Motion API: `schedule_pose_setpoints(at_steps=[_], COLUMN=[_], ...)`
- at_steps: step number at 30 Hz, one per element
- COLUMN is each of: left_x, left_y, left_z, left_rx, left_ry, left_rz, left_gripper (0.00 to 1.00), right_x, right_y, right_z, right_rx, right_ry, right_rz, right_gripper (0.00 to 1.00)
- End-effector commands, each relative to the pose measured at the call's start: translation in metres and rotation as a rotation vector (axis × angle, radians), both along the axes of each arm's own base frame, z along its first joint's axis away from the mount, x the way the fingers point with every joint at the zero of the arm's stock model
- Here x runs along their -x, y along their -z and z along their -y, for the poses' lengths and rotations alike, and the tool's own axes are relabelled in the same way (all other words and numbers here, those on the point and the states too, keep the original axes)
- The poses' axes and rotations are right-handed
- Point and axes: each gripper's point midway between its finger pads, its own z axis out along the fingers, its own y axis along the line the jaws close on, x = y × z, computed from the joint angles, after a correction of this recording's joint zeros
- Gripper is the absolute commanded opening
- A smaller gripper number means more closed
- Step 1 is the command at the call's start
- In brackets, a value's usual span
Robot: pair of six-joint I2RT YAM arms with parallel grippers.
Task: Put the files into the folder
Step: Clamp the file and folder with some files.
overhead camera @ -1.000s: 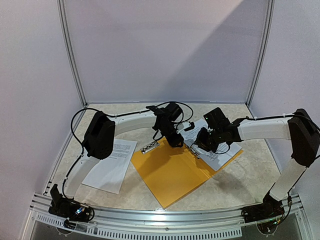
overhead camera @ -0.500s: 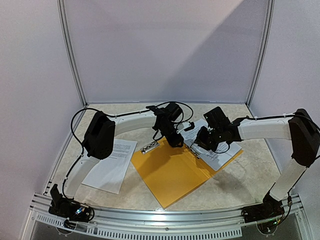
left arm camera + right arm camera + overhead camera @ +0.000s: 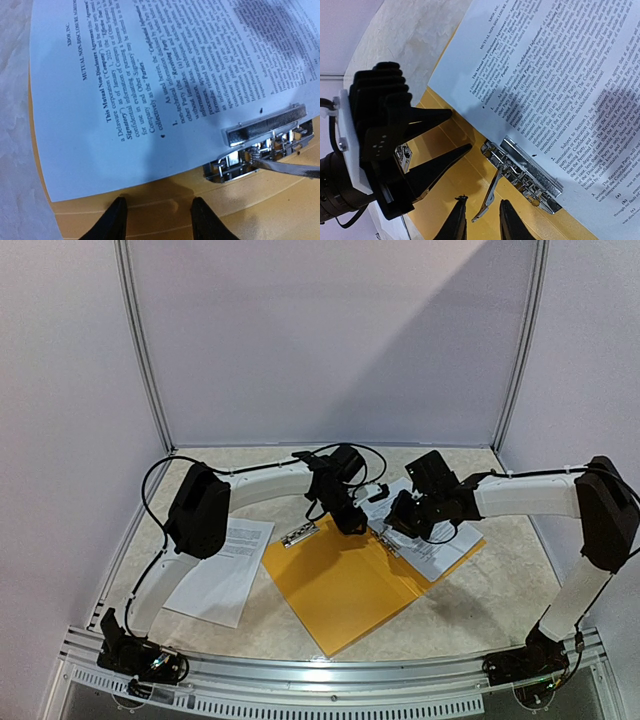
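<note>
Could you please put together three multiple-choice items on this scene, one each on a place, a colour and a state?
1. Where does the loose sheet outside the folder lie?
A. on the table left of the folder
B. on top of the right arm
C. against the back wall

2. What colour is the folder?
A. blue
B. orange-yellow
C. green

3. How does the left end effector stand?
A. shut on the clip
C. shut on a sheet
B. open, holding nothing

Answers:
1. A, since the top view shows it flat on the table beside the folder's left edge.
2. B, as every view shows.
3. B, because the left wrist view shows its fingers apart above bare folder, below the clipped sheet and left of the metal clip.
</note>
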Motion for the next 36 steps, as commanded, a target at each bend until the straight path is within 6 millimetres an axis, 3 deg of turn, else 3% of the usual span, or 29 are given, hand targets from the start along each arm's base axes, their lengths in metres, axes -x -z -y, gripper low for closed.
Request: schedule_pose_setpoints(at_steps=[1, 16, 36], left_x=[0.031, 0.031, 0.030], left_y=[0.056, 0.056, 0.056], left_z=[-0.030, -0.030, -0.029], left_rx=[-0.165, -0.164, -0.164], left_ry=[0.020, 0.021, 0.021], left_rz=[-0.129, -0.128, -0.126], left_gripper=[0.46, 0.46, 0.45], right_x=[0.000, 0.013, 0.027], right_y=[0.004, 0.008, 0.020], right_z=[-0.008, -0.008, 0.001], right_rx=[-0.009, -0.022, -0.021], right_ry=[-0.025, -0.024, -0.006], right_rz=[-0.016, -0.036, -0.074], right_gripper=[0.21, 0.10, 0.03])
